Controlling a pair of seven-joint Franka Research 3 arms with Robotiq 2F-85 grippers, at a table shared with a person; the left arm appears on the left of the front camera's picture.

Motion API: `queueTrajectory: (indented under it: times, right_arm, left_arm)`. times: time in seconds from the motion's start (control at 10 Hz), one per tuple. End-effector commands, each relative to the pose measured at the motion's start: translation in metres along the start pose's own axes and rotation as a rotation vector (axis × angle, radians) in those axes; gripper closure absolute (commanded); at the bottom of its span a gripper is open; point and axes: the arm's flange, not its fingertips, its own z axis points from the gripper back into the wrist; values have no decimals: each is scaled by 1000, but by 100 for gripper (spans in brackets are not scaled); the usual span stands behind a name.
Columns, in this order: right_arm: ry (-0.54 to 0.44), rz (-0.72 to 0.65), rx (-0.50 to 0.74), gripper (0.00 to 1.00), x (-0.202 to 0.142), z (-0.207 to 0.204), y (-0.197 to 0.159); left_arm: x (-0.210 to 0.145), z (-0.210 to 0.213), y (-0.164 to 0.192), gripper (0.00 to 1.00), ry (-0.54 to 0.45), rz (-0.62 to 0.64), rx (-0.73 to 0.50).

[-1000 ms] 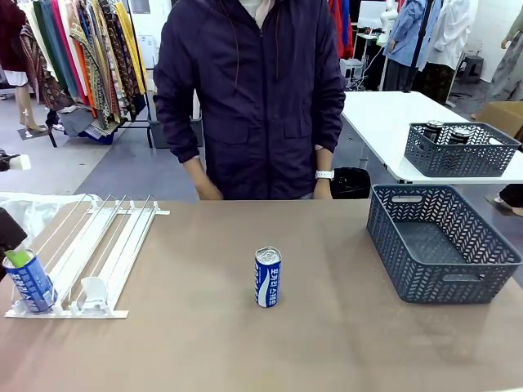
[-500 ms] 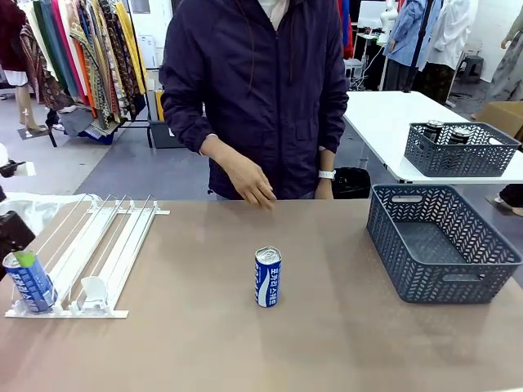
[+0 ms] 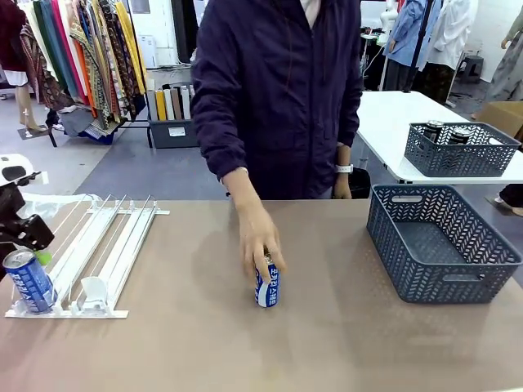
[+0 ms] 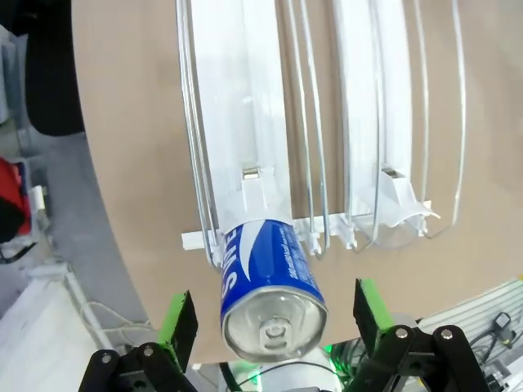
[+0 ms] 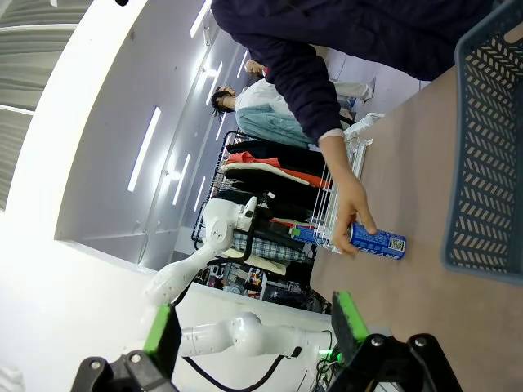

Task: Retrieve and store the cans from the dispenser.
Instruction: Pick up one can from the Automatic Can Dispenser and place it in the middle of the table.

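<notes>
Left wrist: can (image 4: 270, 273) between spread fingers (image 4: 180, 327)

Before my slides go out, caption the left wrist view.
Open left gripper over a blue can at the front of the dispenser.

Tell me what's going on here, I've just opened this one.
The robot's left hand hovers open over a blue can at the front of the white rack, not gripping it. A person's hand holds a second blue can standing mid-table. The grey basket sits on the robot's right side, and the robot's right hand is open, holding nothing.
</notes>
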Motion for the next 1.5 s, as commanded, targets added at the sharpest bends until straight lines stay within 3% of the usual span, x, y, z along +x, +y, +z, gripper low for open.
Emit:
queueTrajectory:
  times: [0.0,0.7,0.9,1.4]
  right_arm:
    - [7,8,6,0,0,0,2]
    - [7,8,6,0,0,0,2]
    - [7,8,6,0,0,0,2]
    - [7,8,6,0,0,0,2]
  left_arm:
    - [5,-1,4,0,52,20,26]
    - [6,-13,1,0,83,-37,41]
    - [5,-12,2,100,88,-43,31]
    - [5,-10,2,100,57,-57,25]
